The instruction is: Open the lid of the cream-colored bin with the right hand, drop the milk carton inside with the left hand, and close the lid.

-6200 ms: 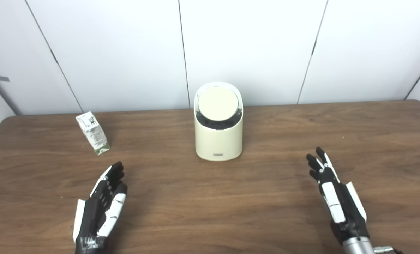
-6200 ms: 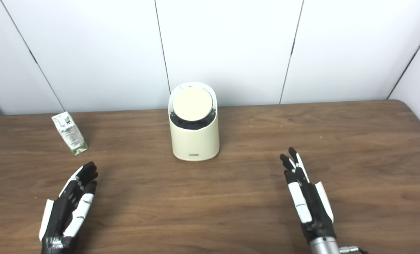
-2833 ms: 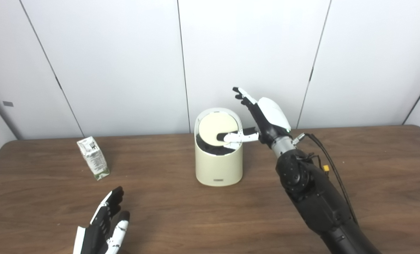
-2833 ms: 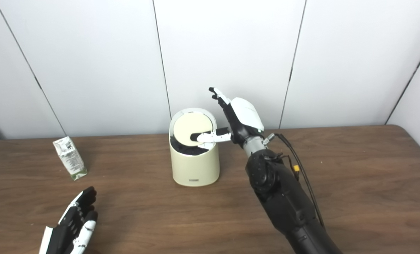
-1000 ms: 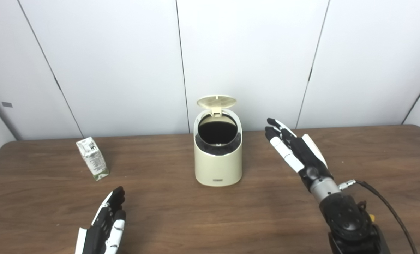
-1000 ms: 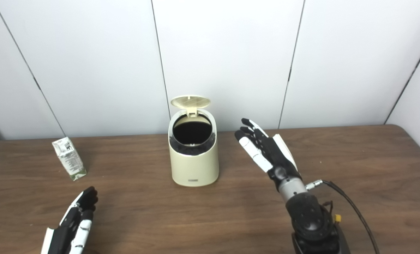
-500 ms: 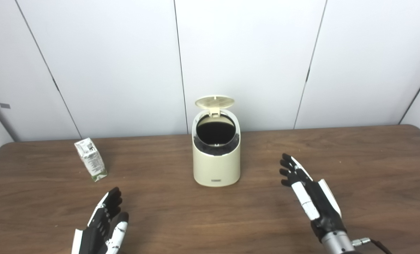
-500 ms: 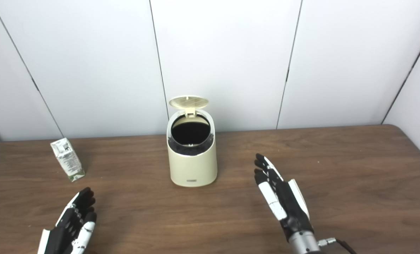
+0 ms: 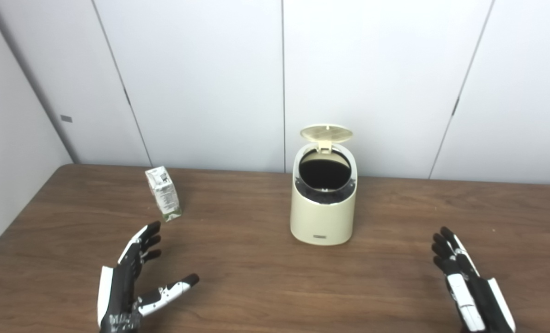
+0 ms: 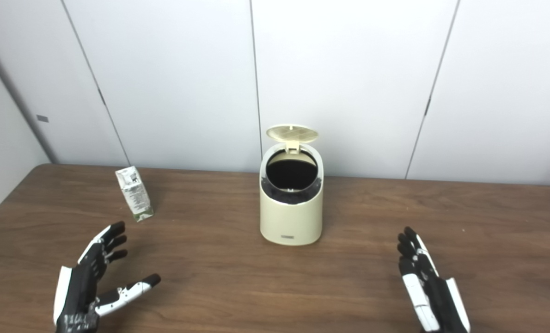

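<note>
The cream-colored bin (image 9: 322, 212) stands at the middle of the brown table (image 9: 256, 259). Its round lid (image 9: 326, 133) is tipped up and back, and the dark inside shows. The small white and green milk carton (image 9: 163, 194) stands upright to the left of the bin. My left hand (image 9: 129, 282) is open near the table's front left, a short way in front of the carton, with the thumb spread out. My right hand (image 9: 471, 289) is open and empty at the front right, well away from the bin.
White wall panels rise behind the table's back edge. A grey side wall (image 9: 7, 152) closes the left. The table's back edge runs close behind the carton.
The camera has turned left, so the whole picture shifted right. My right hand has drawn back and down from the bin. My left hand has risen a little and spread its thumb.
</note>
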You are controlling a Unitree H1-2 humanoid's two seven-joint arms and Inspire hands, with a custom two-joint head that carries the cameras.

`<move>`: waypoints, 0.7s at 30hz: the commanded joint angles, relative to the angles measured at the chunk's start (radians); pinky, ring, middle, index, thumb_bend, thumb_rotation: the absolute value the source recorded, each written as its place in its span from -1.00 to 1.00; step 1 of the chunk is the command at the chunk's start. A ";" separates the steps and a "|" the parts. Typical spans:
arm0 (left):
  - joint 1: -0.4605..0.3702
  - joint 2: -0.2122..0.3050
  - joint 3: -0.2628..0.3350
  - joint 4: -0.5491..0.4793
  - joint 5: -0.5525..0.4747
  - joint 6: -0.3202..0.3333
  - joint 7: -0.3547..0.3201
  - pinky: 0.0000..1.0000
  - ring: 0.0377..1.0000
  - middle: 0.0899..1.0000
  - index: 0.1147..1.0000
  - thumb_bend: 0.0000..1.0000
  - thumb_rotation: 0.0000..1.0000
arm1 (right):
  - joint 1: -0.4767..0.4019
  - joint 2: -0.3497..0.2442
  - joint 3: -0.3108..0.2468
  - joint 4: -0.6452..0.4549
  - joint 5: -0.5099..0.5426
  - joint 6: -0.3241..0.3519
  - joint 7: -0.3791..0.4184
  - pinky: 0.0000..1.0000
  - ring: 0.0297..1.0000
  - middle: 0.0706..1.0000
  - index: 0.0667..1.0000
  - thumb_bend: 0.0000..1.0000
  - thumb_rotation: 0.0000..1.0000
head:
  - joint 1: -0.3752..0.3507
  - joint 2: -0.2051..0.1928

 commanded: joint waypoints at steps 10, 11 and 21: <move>-0.193 0.066 0.048 -0.030 0.094 0.111 0.070 0.52 0.67 0.74 0.75 0.87 -1.00 | -0.019 -0.042 -0.005 0.011 0.057 -0.090 0.045 0.91 0.89 0.90 0.91 0.14 0.75 | 0.073 -0.016; -0.214 0.071 0.049 -0.031 0.119 0.140 0.076 0.52 0.67 0.74 0.75 0.86 -1.00 | -0.020 -0.045 -0.005 0.014 0.058 -0.094 0.046 0.90 0.88 0.89 0.91 0.15 0.75 | 0.077 -0.015; -0.357 0.149 0.025 0.114 0.212 0.225 0.094 0.51 0.68 0.76 0.75 0.75 -1.00 | -0.023 -0.059 -0.011 0.036 0.085 -0.101 0.052 0.58 0.74 0.77 0.82 0.46 0.70 | 0.122 -0.007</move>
